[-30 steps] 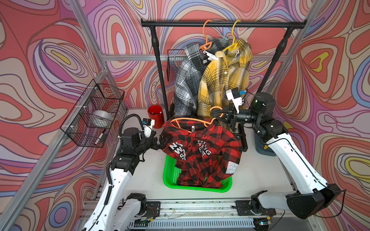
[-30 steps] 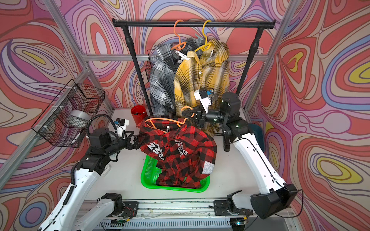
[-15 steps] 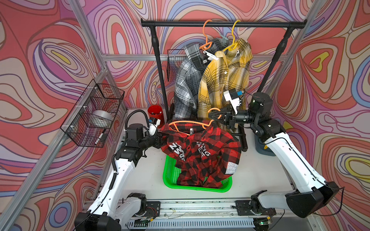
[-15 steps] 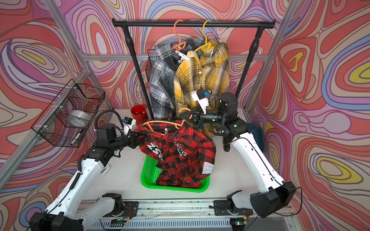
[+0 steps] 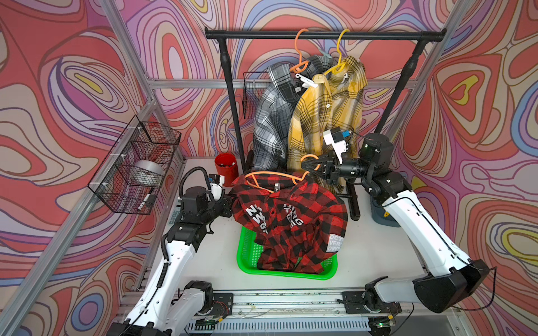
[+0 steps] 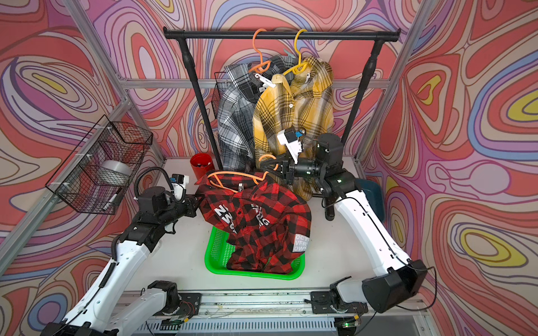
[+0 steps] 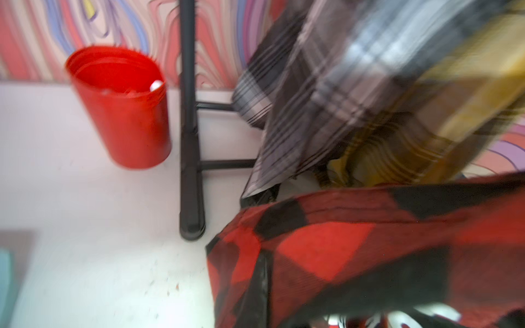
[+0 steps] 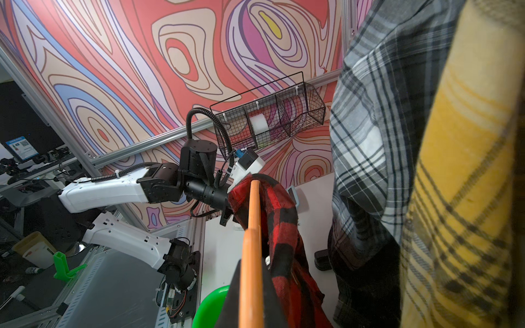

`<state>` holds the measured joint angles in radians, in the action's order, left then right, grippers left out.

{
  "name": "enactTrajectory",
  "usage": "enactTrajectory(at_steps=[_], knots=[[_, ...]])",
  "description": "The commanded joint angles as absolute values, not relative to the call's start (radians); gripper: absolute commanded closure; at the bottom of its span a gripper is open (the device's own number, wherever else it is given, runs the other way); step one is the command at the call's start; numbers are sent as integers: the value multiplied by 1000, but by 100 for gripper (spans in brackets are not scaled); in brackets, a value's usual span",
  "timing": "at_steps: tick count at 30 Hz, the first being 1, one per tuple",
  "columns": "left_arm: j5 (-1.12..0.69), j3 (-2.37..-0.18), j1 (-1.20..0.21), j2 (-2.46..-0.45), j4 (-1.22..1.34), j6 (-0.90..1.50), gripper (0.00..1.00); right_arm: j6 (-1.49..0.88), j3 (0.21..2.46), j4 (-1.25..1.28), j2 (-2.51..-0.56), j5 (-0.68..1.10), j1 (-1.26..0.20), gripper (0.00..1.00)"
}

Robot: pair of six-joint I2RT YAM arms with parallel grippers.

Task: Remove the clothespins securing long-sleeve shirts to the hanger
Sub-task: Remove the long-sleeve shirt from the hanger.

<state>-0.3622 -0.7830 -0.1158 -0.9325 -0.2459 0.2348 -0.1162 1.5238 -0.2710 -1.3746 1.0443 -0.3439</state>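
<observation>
**A:** Nearest, the red-and-black shirt [image 5: 291,221] sags into the green basket [image 5: 244,256]. The left gripper [image 5: 229,203] is clamped tight at its shoulder.

**B:** On a pin or on cloth?

**A:** I can't tell, because fabric hides the jaws. If it's only cloth, a pull would likely drag the shirt along the orange hanger [image 5: 270,174] and leave any pin on.

**B:** And the right gripper [image 5: 308,167]?

**A:** It's clenched on that hanger's hook, holding it in mid-air. The hook is thin and round, so a sideways tug could twist it in the jaws or slip it free, and everything would drop.

**B:** Further back?

**A:** The red cup [image 5: 225,167] stands by the rack post. Behind it the grey plaid shirt [image 5: 270,122] and yellow plaid shirt [image 5: 326,116] hang from the rail [image 5: 320,35], with a white clothespin [image 5: 305,81] up between their collars. The right arm sits close to the yellow hem, so a swing could snag it and unhook that hanger
</observation>
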Motion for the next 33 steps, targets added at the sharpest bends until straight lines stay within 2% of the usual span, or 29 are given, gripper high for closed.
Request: enactTrajectory(at_steps=[1, 10, 15, 18, 19, 20, 25, 29, 33], knots=[[-218, -729, -115, -915, -333, 373, 100, -79, 1587, -315, -1372, 1015, -349, 100], [-149, -624, -114, -857, -362, 491, 100, -16, 1607, -400, -1358, 963, -348, 100], [-345, -624, -114, -824, -230, 449, 100, -16, 1614, -411, -1359, 982, -348, 100], [-409, -633, -114, -794, -171, 408, 48, -3, 1618, -429, -1363, 1003, -348, 100], [-429, -637, -114, -789, -154, 393, 34, -1, 1620, -433, -1367, 1022, -348, 100], [-450, -644, -114, -787, -146, 374, 25, 1, 1623, -439, -1372, 1041, -348, 100], [-521, -772, -114, -831, -284, 116, 2, 14, 1647, -463, -1405, 1128, -348, 100], [-509, -812, -114, -851, -325, -22, 0, 4, 1658, -453, -1421, 1166, -350, 100], [-588, -767, -114, -854, -188, -59, 1, -14, 1646, -425, -1424, 1186, -350, 100]])
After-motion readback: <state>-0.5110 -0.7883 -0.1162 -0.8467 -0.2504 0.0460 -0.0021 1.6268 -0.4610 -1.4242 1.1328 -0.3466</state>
